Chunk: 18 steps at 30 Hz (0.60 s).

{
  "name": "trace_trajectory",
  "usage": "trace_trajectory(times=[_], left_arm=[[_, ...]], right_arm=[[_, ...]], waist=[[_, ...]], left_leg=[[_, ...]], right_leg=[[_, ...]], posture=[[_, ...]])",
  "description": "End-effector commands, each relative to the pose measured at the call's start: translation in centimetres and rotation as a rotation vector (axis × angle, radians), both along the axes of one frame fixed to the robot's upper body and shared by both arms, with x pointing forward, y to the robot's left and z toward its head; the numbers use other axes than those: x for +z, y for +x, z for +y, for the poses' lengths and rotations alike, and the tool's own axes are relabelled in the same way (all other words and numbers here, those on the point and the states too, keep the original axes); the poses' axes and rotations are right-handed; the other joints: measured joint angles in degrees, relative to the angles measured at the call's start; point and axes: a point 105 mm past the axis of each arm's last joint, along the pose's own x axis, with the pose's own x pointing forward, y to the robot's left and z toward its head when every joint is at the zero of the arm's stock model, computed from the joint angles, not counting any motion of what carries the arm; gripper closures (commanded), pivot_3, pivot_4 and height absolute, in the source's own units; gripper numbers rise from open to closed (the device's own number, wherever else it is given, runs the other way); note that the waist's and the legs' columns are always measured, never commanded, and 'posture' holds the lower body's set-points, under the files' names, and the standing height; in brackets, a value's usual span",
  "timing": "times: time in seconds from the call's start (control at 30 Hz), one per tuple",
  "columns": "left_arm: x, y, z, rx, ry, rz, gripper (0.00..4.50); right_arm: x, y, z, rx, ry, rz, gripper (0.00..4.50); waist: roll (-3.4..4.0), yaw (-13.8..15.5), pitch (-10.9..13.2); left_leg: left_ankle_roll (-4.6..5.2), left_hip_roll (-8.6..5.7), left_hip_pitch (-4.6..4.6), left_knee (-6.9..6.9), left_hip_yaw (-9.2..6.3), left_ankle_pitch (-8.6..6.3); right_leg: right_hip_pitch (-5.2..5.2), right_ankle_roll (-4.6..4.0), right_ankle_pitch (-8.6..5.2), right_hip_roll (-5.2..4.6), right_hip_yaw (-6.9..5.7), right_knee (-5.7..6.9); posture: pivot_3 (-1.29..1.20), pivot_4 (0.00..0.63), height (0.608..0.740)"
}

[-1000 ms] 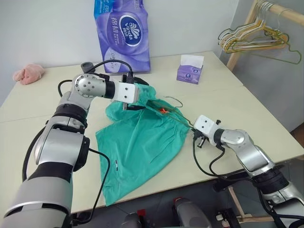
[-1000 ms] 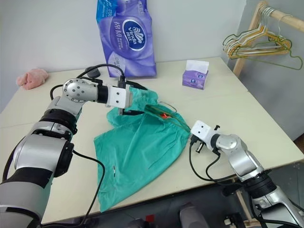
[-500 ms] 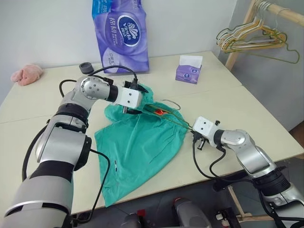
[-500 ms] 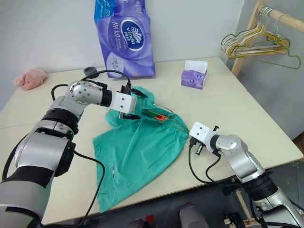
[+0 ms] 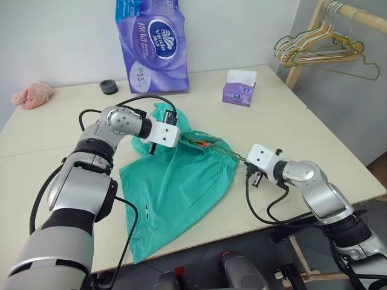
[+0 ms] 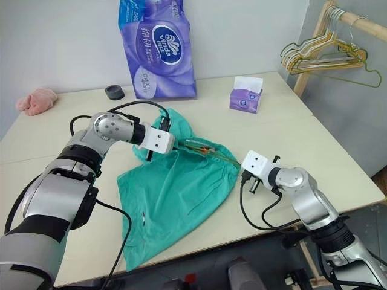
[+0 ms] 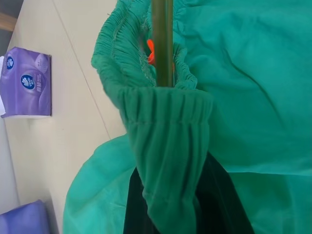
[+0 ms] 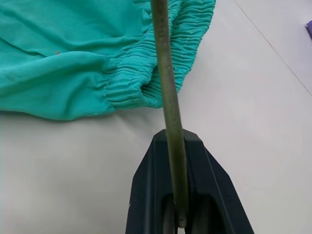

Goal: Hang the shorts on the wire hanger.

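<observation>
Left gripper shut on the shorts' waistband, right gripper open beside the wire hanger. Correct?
Not quite. The right gripper is shut on the wire hanger, as the right wrist view shows. The left gripper is shut on the shorts' waistband.

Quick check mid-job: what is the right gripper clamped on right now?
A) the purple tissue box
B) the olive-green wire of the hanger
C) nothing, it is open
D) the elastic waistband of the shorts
B: the right gripper is shut on the wire hanger, whose thin olive wire runs up from its fingers into the waistband of the shorts.
</observation>
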Motion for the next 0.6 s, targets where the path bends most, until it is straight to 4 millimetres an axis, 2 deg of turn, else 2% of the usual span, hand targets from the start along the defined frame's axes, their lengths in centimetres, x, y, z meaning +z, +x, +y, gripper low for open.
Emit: trace_trajectory(times=[0.03, 0.17, 0.27, 0.43, 0.57, 0.6], left_arm=[[0.7, 0.1, -0.2, 0.003, -0.049, -0.019, 4.49], [0.7, 0.1, -0.2, 0.011, -0.063, -0.009, 4.49], [0.7, 0.1, 0.2, 0.021, -0.060, 0.001, 4.50], [0.8, 0.2, 0.9, 0.045, -0.053, 0.000, 4.50], [0.9, 0.2, 1.3, 0.060, -0.045, 0.002, 4.50], [1.0, 0.3, 1.6, 0.075, -0.051, 0.007, 4.50]], right_arm=[[2.5, -0.2, 1.2, 0.049, 0.036, -0.080, 4.50], [2.8, -0.5, 1.4, 0.061, 0.050, -0.083, 4.50], [3.6, -0.4, 0.9, 0.039, 0.057, -0.115, 3.74], [4.6, -1.2, -0.3, 0.024, 0.038, -0.136, 2.03], [5.4, -2.7, -2.6, -0.005, 0.005, -0.130, 0.68], [5.5, -3.1, -3.7, -0.038, 0.003, -0.122, 0.34]], waist=[[0.00, -0.1, 0.0], [0.00, -0.1, 0.0], [0.00, -0.2, 0.0], [-0.01, -0.2, 0.0], [-0.01, -0.2, 0.0], [-0.01, -0.1, 0.0]], left_leg=[[0.00, 0.00, 0.00, 0.00, 0.00, 0.00], [0.00, 0.00, -0.01, 0.00, 0.00, 0.00], [0.00, -0.01, -0.01, 0.00, 0.01, 0.00], [0.00, -0.01, -0.03, 0.01, -0.01, 0.00], [0.00, -0.02, -0.06, 0.02, -0.01, 0.00], [0.00, -0.03, -0.06, 0.02, -0.01, 0.00]], right_leg=[[0.00, 0.00, 0.00, 0.00, 0.00, 0.00], [-0.02, 0.00, 0.00, -0.01, 0.00, 0.04], [-0.04, 0.00, 0.00, -0.01, 0.01, 0.06], [-0.04, 0.01, -0.01, -0.02, -0.01, 0.07], [-0.06, 0.02, -0.02, -0.02, -0.01, 0.08], [-0.06, 0.03, -0.02, -0.02, -0.01, 0.09]], posture=[[-0.28, 0.084, 0.740], [-0.28, 0.082, 0.740], [-0.27, 0.081, 0.740], [-0.27, 0.081, 0.740], [-0.27, 0.080, 0.740], [-0.27, 0.080, 0.740]])
